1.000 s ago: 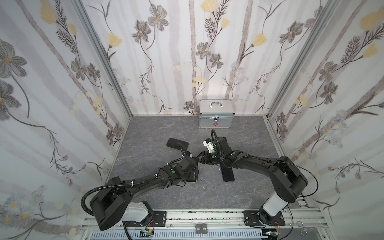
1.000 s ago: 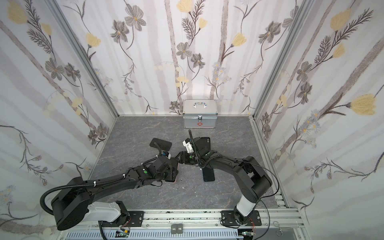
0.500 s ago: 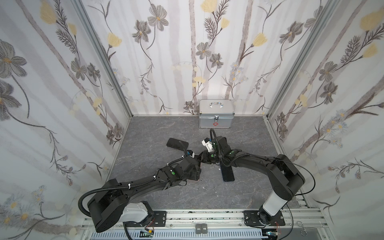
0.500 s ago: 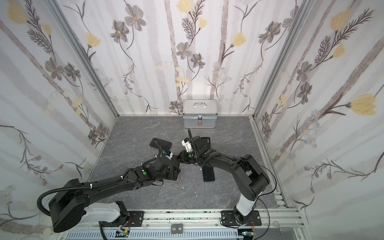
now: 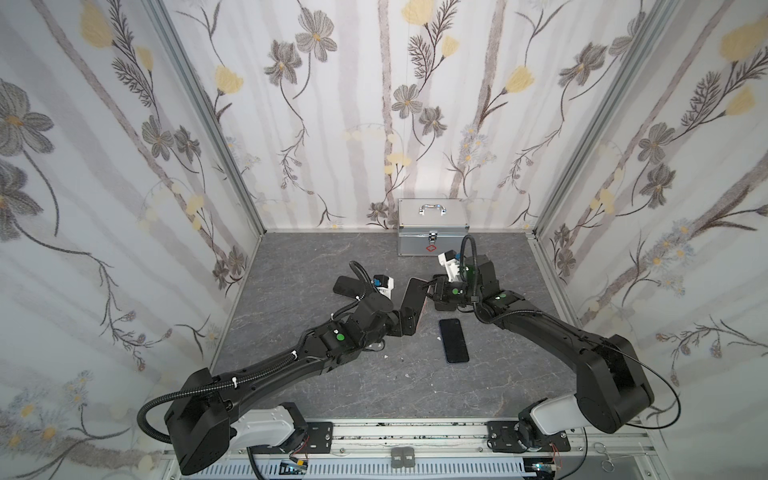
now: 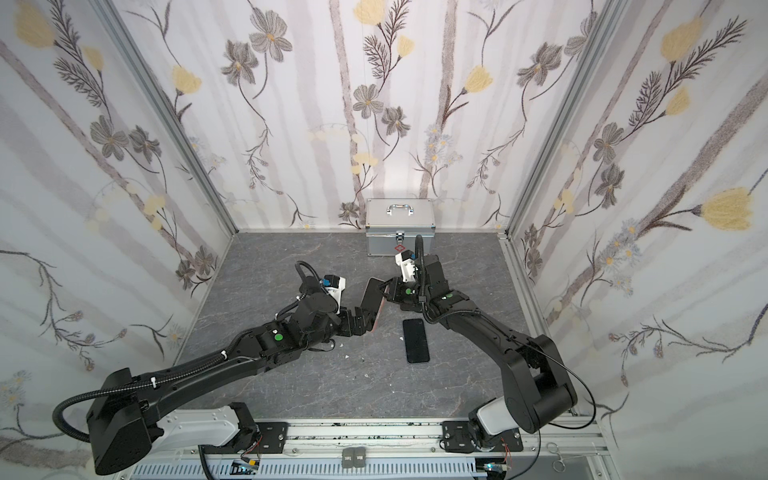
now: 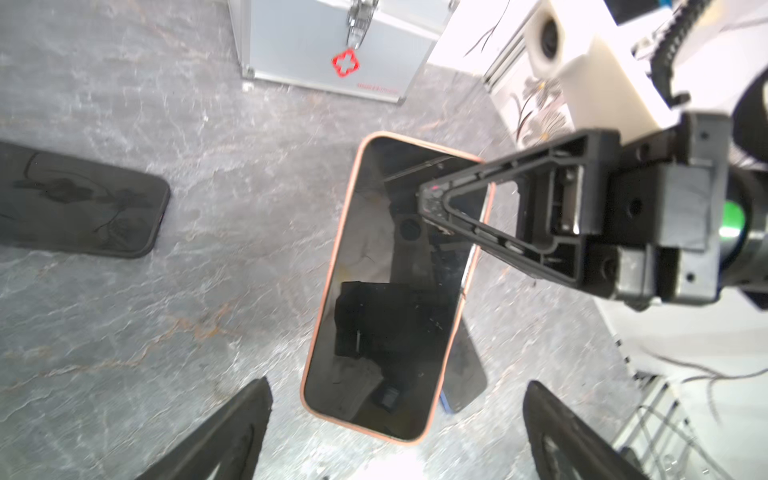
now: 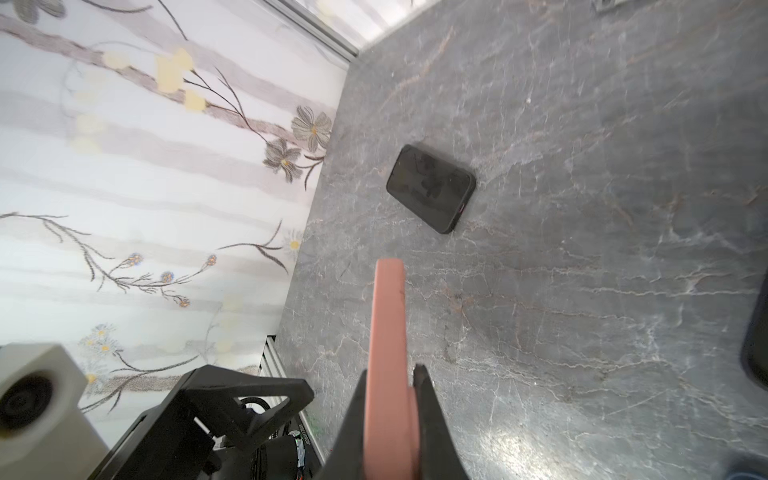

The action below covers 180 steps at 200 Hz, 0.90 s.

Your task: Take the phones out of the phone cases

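The phone [image 7: 386, 299], dark screen up, sits inside a salmon-pink phone case [image 7: 332, 266] and hangs tilted above the table in both top views [image 5: 415, 299] [image 6: 374, 297]. My right gripper [image 8: 390, 382] is shut on the case's upper edge [image 8: 388, 324]; its fingers [image 7: 457, 208] reach over that end. My left gripper [image 7: 395, 440] is open, and its two fingertips [image 7: 237, 432] stand wide on either side of the phone's lower end without touching it. In a top view the left gripper [image 5: 405, 326] is below the phone and the right gripper [image 5: 432, 287] beside its top.
A bare black phone [image 5: 454, 340] lies flat on the grey table just under the held one. Another dark phone [image 5: 347, 286] lies to the left rear. A silver first-aid box [image 5: 432, 226] stands against the back wall.
My right gripper has shut on the pink case's upper edge. My left gripper has let go of the phone's lower end and opened wide. The phone stays up, tilted.
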Motion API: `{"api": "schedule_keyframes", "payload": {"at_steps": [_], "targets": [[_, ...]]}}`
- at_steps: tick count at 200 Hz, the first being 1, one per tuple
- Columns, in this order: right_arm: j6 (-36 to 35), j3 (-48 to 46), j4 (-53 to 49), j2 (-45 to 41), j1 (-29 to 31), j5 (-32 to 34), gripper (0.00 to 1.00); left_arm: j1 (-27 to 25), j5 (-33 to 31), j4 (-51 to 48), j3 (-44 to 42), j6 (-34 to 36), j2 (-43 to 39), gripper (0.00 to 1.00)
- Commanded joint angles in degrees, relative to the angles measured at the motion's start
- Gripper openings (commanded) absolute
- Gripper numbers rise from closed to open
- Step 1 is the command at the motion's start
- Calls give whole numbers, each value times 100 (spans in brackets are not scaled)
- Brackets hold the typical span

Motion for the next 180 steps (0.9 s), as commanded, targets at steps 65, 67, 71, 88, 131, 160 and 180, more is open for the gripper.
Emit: {"api": "schedule_keyframes", "payload": {"at_steps": [65,67,71,88,131,160,180], "targets": [[-393,-615,1507,-1655,-873,-481,0,416,772,986,702,-33,-75,96],[-416,-605,1510,-1677,-875,-492,0,453,837,1028,686,-34,-83,96],[-450,-580,1503,-1728,-881,-517,0,517,961,1111,656,-42,-105,96],[-577,-443,1395,-1889,-906,-611,0,799,1616,1658,389,-130,-270,94],[-226,-293,1999,-2107,-922,-1440,0,1285,2730,2544,-157,-127,-865,93],[532,-244,3076,-2062,-923,-2061,0,1492,3184,2784,-314,-119,-1080,83],[1305,-260,4024,-1963,-919,-2331,0,1561,3614,3110,-359,-273,-1092,82]]}}
